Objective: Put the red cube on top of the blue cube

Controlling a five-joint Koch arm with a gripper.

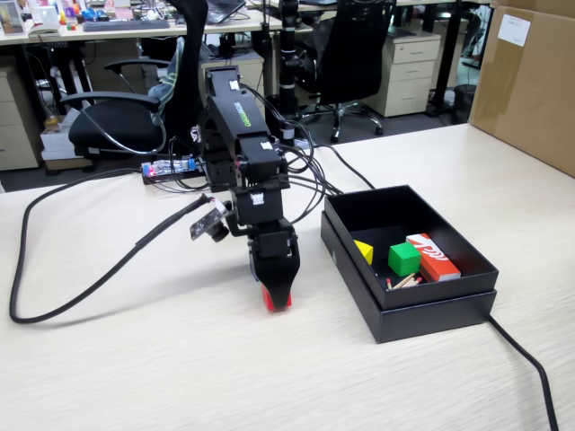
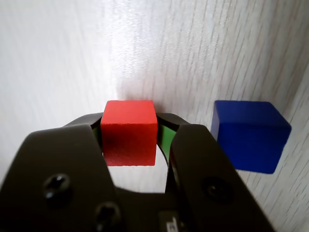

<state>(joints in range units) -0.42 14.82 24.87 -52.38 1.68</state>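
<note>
Gripper [image 2: 131, 140] clamped on red cube [image 2: 129, 130], jaws pressed to both its sides, low over table [image 1: 135, 359]. Blue cube [image 2: 251, 135] sits just right of it in wrist view, apart, not touching; hidden behind arm in fixed view. Judgement: grasp done; lift, shift over blue cube, release on top left. Open black box [image 1: 409, 296] lies right of arm in fixed view, near. Bare tabletop left and front gives free room.
</note>
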